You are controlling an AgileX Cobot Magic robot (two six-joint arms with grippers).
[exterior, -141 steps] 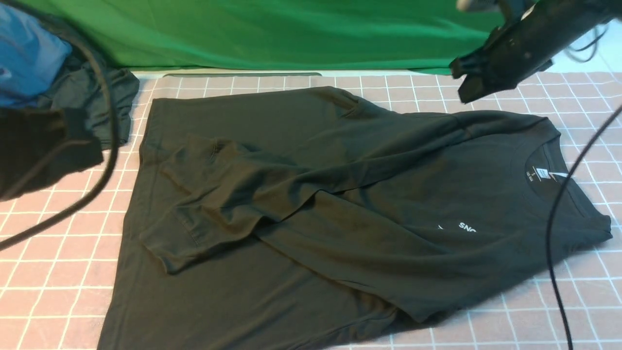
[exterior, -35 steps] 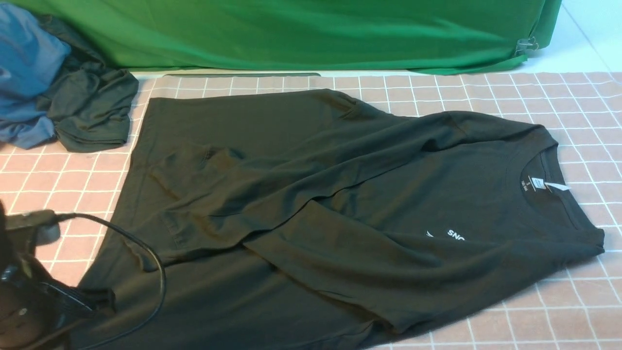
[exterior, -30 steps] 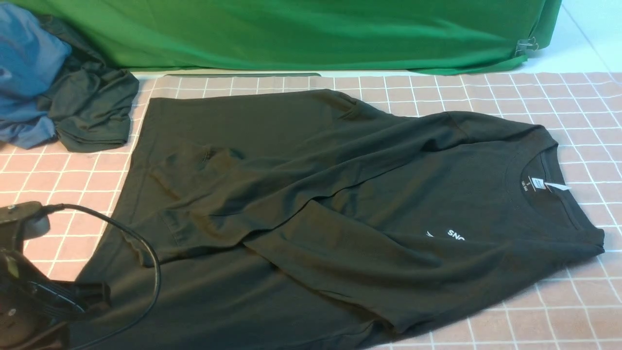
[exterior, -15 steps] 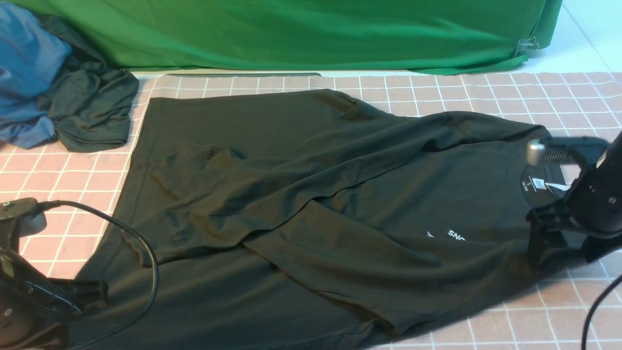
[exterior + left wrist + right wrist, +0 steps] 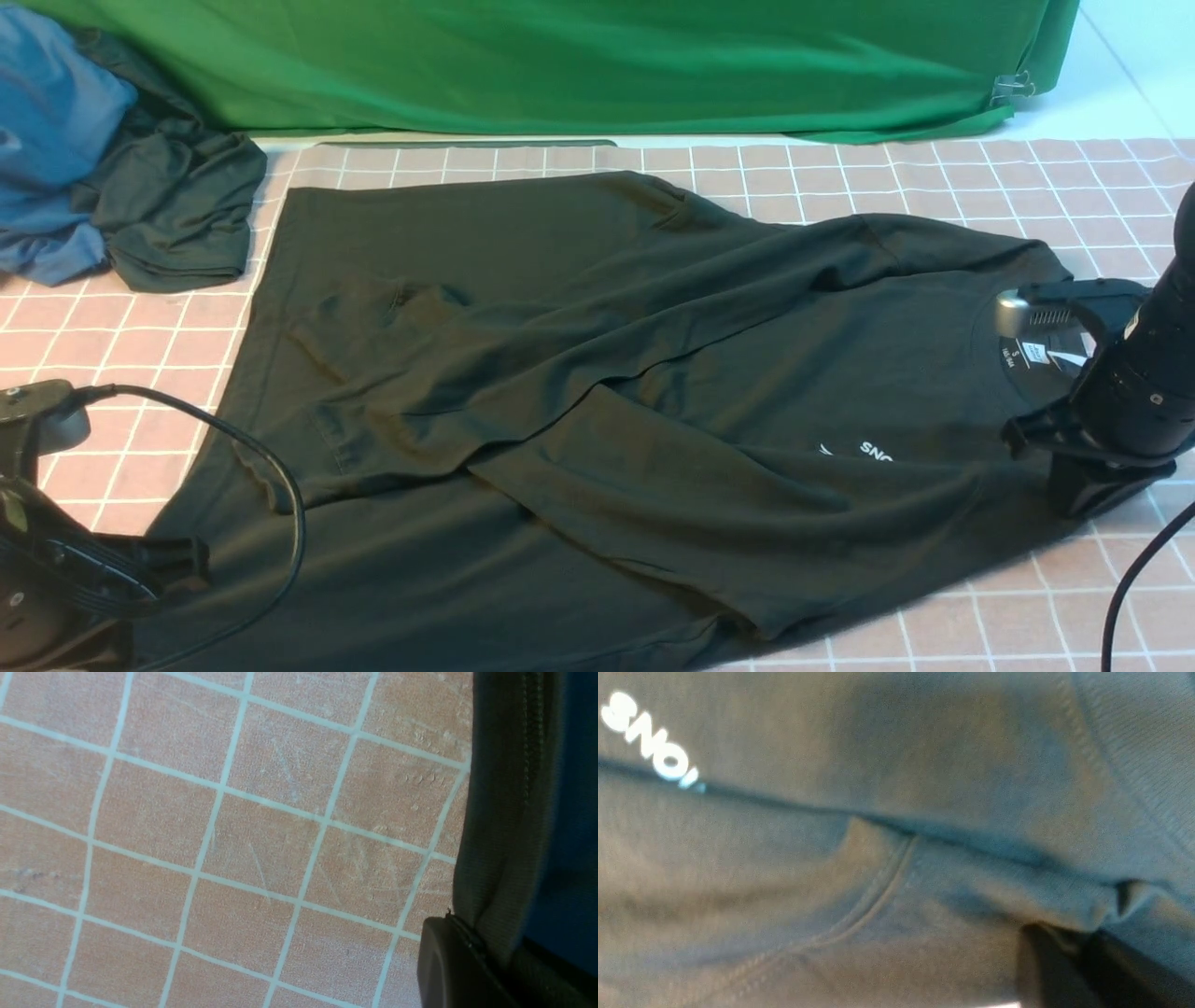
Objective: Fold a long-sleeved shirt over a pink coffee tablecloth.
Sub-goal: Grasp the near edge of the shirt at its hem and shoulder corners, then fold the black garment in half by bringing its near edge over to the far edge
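The big black long-sleeved cotton shirt (image 5: 597, 373) lies spread on the wide pink tablecloth with white squares (image 5: 1027, 177). Both sleeves are folded across its body. Small white letters (image 5: 876, 452) and a white neck label (image 5: 1034, 352) show. Bare pink squares show on its far side, left and right; the near hem runs off the picture. It lies longways left to right, with the neck on the right.

The left gripper (image 5: 182, 565) pinches the hem corner. The right gripper (image 5: 1083, 485) sits on the shoulder by the neck; I cannot tell if its jaws are closed.

A small crumpled dark garment (image 5: 177, 215) and a blue garment (image 5: 47, 140) lie far left, before a plain green cloth (image 5: 560, 65).
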